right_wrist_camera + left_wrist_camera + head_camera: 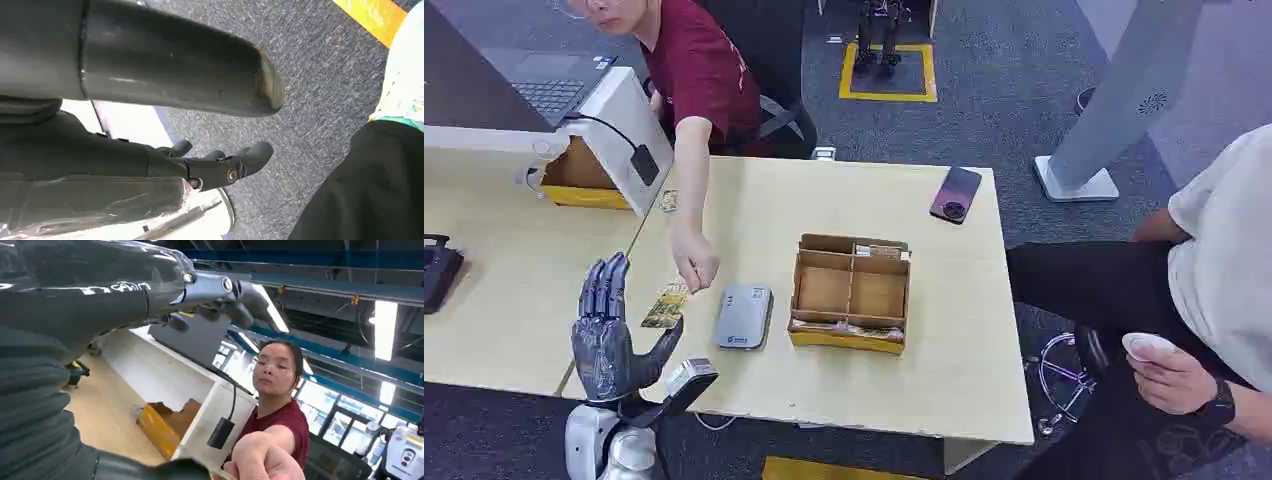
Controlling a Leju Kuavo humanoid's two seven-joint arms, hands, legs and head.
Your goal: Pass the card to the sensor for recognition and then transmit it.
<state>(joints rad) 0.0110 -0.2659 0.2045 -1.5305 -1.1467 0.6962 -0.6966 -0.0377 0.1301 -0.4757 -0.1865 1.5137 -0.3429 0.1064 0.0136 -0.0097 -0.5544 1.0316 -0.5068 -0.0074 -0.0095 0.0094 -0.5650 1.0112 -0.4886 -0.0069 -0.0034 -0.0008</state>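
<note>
My left hand [607, 335] is raised over the table's front edge, fingers straight and together, thumb spread, holding nothing. A small yellow-green card [665, 305] sits just beyond my thumb, at the fingertips of a person's hand [694, 264] reaching in from the far side. That hand holds the card up off the table. The grey flat sensor [744, 316] lies on the table right of the card. In the left wrist view the person's fist [260, 460] comes close to my left hand [220, 295]. My right hand [220, 162] hangs over grey carpet, fingers loosely bent, empty.
A divided cardboard box [851, 292] stands right of the sensor, a phone [955, 194] at the table's far right corner. A white device with a cardboard box [609, 135] stands at the back left. A second person [1214, 300] sits at the right.
</note>
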